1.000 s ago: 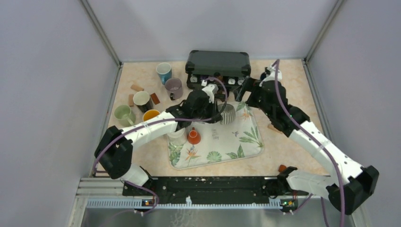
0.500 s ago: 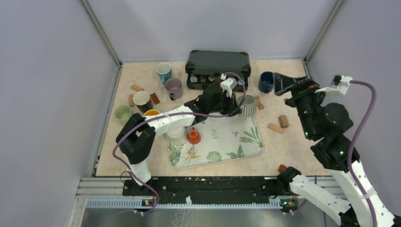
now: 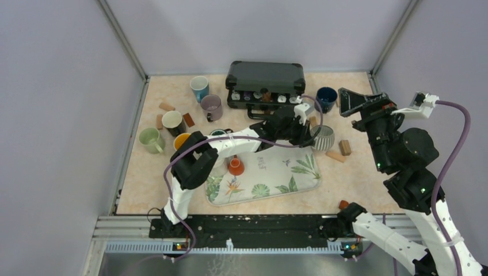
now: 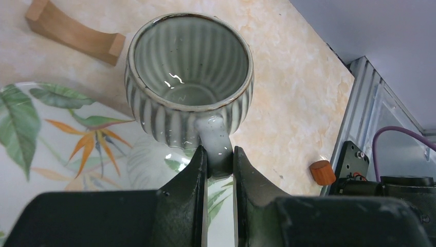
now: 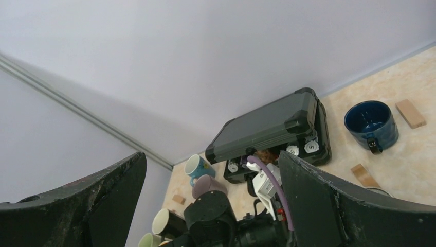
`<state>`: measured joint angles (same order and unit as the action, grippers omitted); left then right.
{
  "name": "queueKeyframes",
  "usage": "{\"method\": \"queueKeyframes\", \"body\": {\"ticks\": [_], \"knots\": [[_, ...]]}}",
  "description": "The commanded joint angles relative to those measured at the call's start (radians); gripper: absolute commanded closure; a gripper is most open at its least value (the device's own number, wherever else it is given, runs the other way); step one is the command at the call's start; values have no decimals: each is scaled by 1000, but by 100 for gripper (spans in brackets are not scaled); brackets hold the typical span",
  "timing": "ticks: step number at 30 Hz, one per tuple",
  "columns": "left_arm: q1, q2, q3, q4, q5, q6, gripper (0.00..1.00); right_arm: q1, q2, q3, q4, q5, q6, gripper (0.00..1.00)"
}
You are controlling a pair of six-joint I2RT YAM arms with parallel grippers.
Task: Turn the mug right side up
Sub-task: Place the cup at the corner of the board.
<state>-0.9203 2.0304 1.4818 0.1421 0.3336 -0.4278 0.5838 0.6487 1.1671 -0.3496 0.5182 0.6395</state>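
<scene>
left gripper [image 4: 218, 154] is nearly closed, its two black fingers pinching the handle of the grey-green ribbed ceramic mug [image 4: 190, 77] and nothing else. in the wrist view we look into the mug's mouth, with the handle pointing back at us between the fingers. from overhead we see its rim turned upward. the mug sits at the far right corner of the leaf-printed tray, mostly over bare table and right of the table's middle. we cannot tell whether its base touches the surface. a curved wooden block [image 4: 74, 33] lies on the table just beyond the mug.

our right gripper [image 3: 351, 102] is raised over the right side of the table, its fingers spread as wide as they go, and we see nothing between them. through that gap the right wrist view shows the black hard-shell case [image 5: 272, 126], half open at the table's far edge. a dark blue glazed mug [image 5: 370, 121] stands upright to the right of the case.

a small orange cone-shaped piece [image 3: 235, 165] stands on the tray's left part. near the table's left edge we count five upright mugs in a loose cluster: blue [image 3: 199, 87], purple [image 3: 211, 106], white with a dark inside [image 3: 172, 122], pale green [image 3: 151, 140] and orange [image 3: 184, 140].
</scene>
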Motion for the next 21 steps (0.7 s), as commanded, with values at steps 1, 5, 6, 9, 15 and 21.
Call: {"method": "queueKeyframes", "body": {"ticks": [1, 5, 6, 9, 15, 21], "knots": [[-13, 28, 115, 91, 40, -1, 100, -6, -8, 38, -7, -7, -4, 1], [-15, 83, 168, 54, 42, -28, 100, -6, -9, 36, -16, -13, -3, 1], [-15, 93, 174, 52, 40, -34, 100, -6, -10, 37, -20, -13, -5, 1], [-15, 118, 182, 53, 31, -41, 100, -7, -16, 37, -23, -16, -12, 1], [-14, 146, 187, 91, 9, -39, 100, -6, -21, 31, -35, -34, -24, 1], [-9, 201, 248, 78, 7, 22, 100, -6, -34, 11, -20, -41, -36, 1]]}}
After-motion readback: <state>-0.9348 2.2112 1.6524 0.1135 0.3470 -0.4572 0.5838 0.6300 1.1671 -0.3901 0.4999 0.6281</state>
